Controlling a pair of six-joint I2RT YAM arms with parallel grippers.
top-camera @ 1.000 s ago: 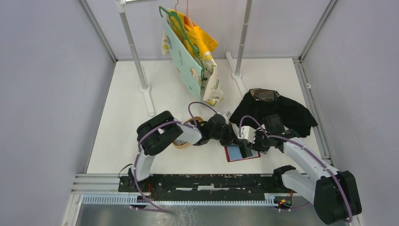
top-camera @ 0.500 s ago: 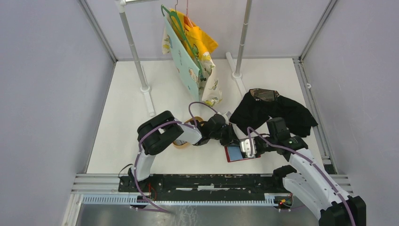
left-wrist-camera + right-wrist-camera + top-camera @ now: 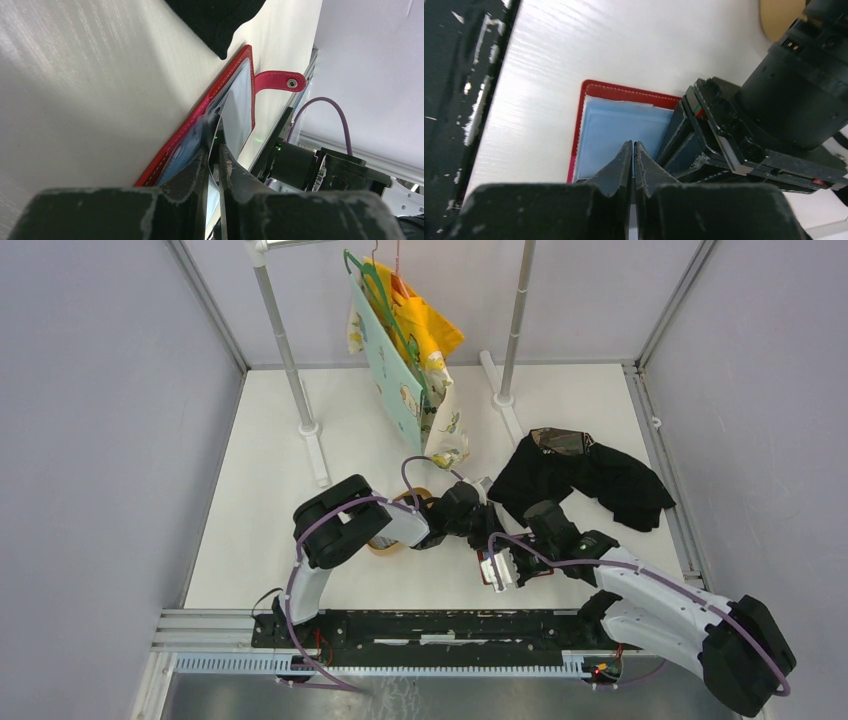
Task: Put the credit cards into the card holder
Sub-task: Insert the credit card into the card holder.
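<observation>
Swung leftward since a second ago, my right gripper point(image 3: 633, 148) hangs over the open red card holder point(image 3: 624, 92), fingers pressed together. Pale blue plastic sleeves lie inside the holder. My left gripper point(image 3: 216, 150) is clamped on one of the plastic sleeves, its edge standing in the holder, just beside the black cloth point(image 3: 220, 20) on the white table point(image 3: 100, 75).

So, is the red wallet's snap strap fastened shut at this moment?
No, in the left wrist view the card holder lies open on the table and its snap strap sticks out free to the side.
</observation>
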